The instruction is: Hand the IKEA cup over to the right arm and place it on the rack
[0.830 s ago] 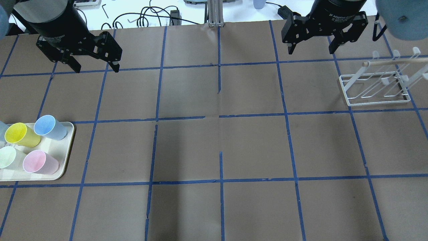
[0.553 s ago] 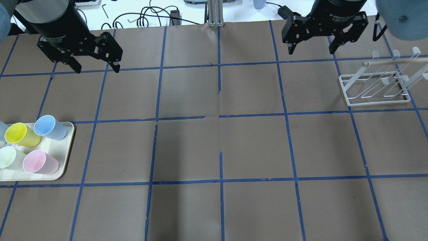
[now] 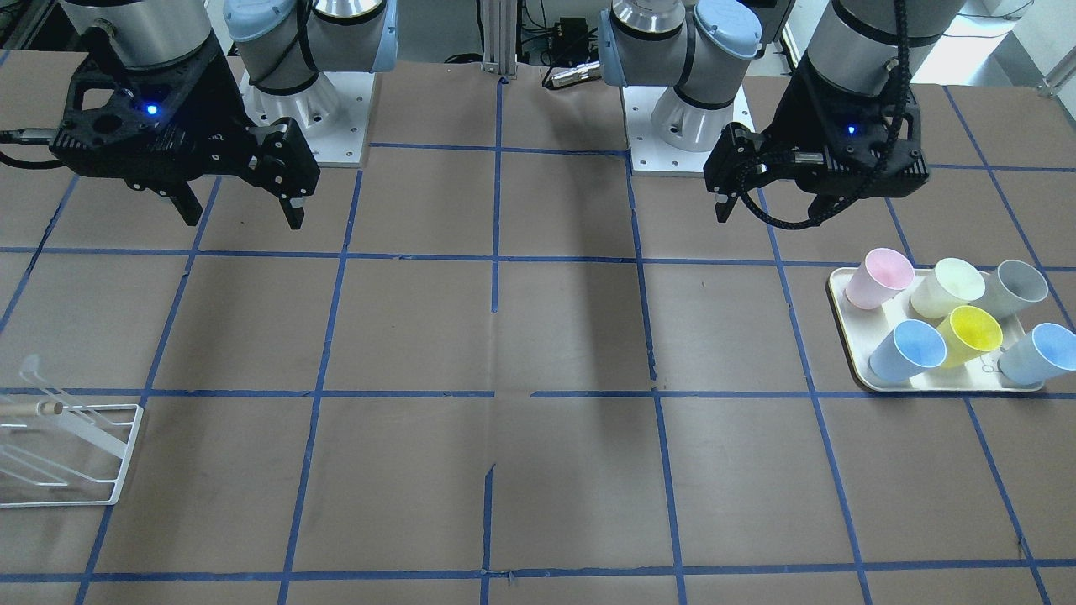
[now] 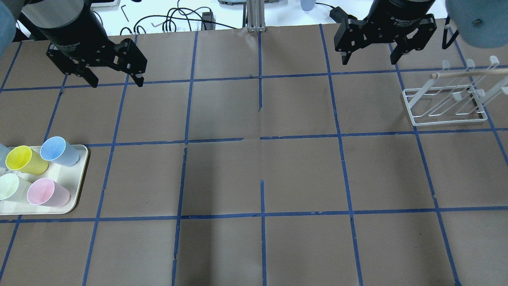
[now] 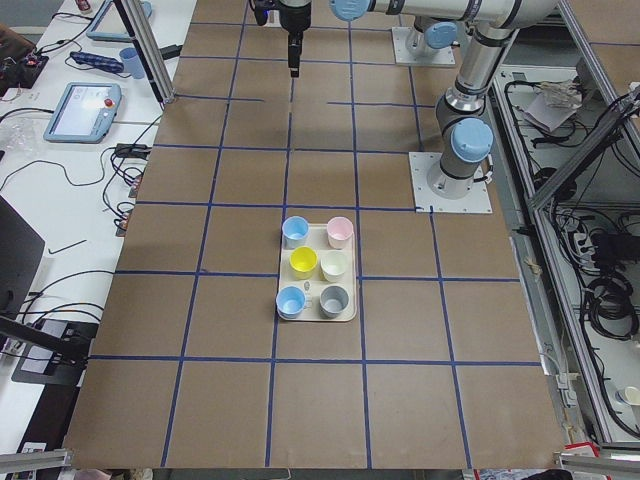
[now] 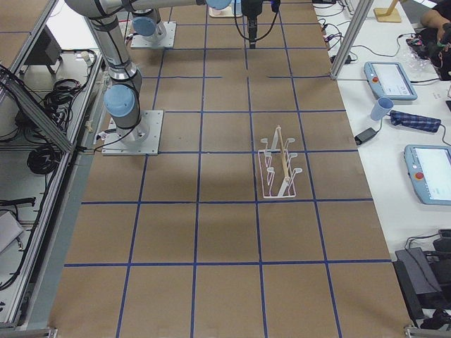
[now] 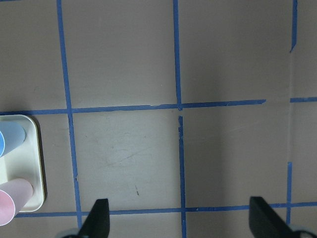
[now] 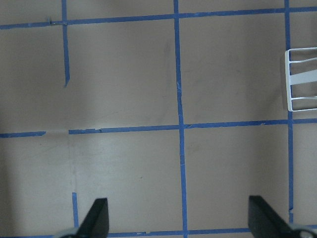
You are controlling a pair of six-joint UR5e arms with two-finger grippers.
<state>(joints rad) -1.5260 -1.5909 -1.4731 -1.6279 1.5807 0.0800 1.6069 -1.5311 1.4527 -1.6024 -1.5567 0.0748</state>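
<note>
The yellow cup (image 4: 19, 157) stands upright, mouth up, on the tray (image 4: 74, 174) at the left end of the bench (image 4: 262, 171). It is in the middle of one row, between two blue cups (image 3: 908, 349). A pink cup (image 4: 43, 192), a cream cup (image 3: 948, 286) and a grey cup (image 3: 1015, 287) fill the tray's other row.

The left hand (image 4: 116, 81) hangs above the bench with its fingers spread wide and nothing between them. It is well apart from the tray; its wrist camera catches the tray's near end, with a blue and a pink cup, at the view's edge.

The right hand (image 4: 369, 59) is also spread and holds nothing, hanging above bare bench near the rack (image 4: 448, 121). The rack sits flat at the right end of the bench, its rod (image 4: 468, 73) lying across the top, with no cup on it.
</note>
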